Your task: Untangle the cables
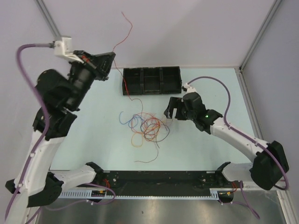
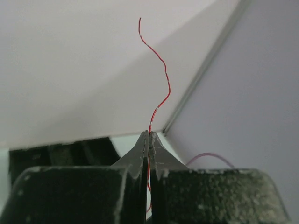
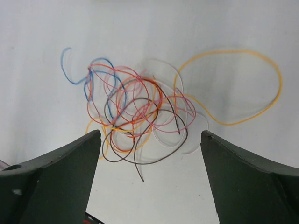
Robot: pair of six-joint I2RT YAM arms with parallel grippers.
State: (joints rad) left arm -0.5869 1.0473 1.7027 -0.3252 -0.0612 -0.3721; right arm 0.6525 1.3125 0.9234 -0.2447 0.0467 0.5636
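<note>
Tangled thin multicoloured cables (image 1: 148, 127) heaped on the pale table (image 1: 93, 140), left gripper (image 2: 149, 140) clamped on one red strand (image 2: 161, 60), right gripper (image 3: 150, 134) spread wide by the heap.

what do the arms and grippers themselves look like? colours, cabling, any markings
The left arm and right arm have white links and black joint housings. A purple hose runs along each arm to a white connector at the wrist. The left gripper and right gripper have dark, matte, wedge-shaped fingers with pale scuffs. There is a green LED on the right arm. No legible markings.
</note>
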